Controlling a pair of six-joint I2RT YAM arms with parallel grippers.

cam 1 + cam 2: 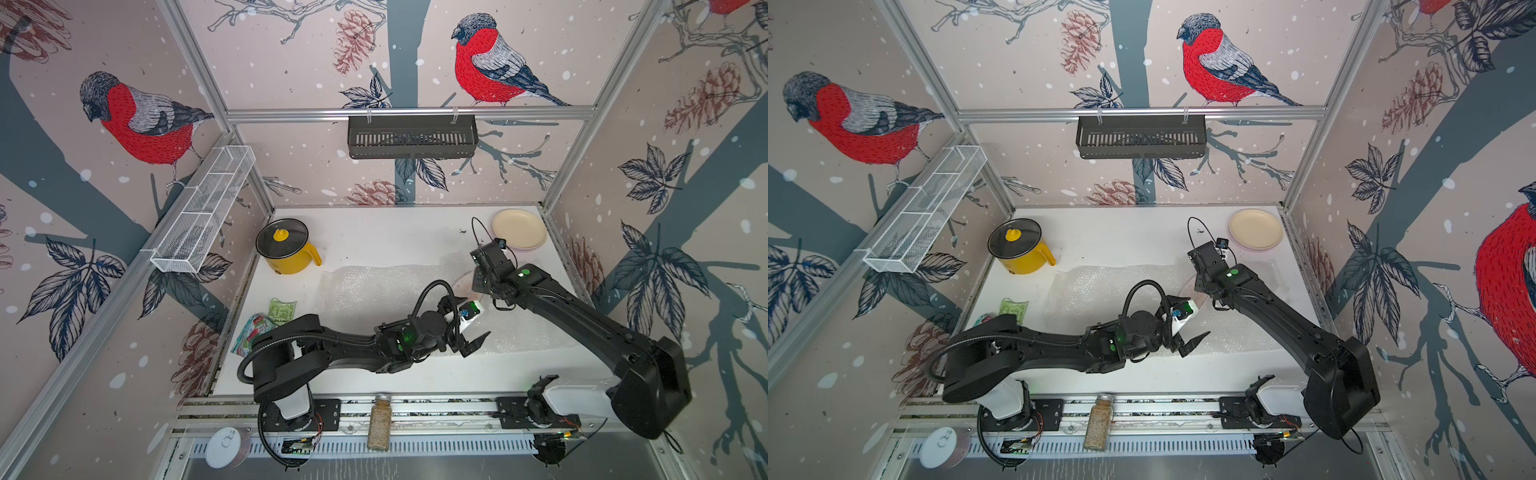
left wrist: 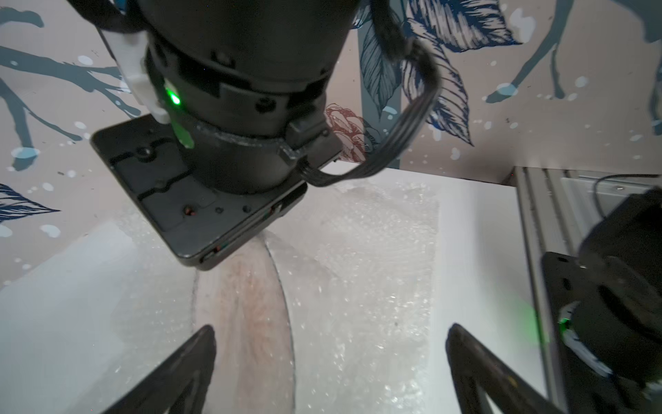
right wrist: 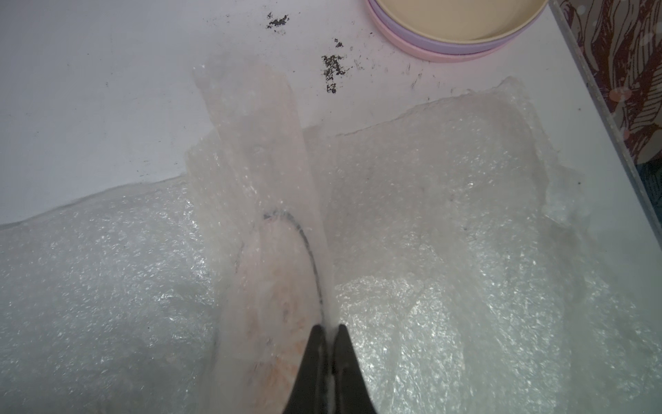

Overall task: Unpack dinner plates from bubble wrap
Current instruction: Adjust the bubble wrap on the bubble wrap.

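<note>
Right fingers (image 3: 311, 365) tight on a bubble wrap (image 3: 250, 143) fold over the sunburst plate (image 3: 279, 286); left fingers (image 2: 204, 340) wide, empty.

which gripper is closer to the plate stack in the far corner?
Right. The right gripper pinches bubble wrap just in front of the plate stack; the left gripper hangs open farther forward, over the wrap.

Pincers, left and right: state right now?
Left pincer: open, holding nothing.
Right pincer: shut on a fold of the clear, crinkly bubble wrap sheet.
</note>
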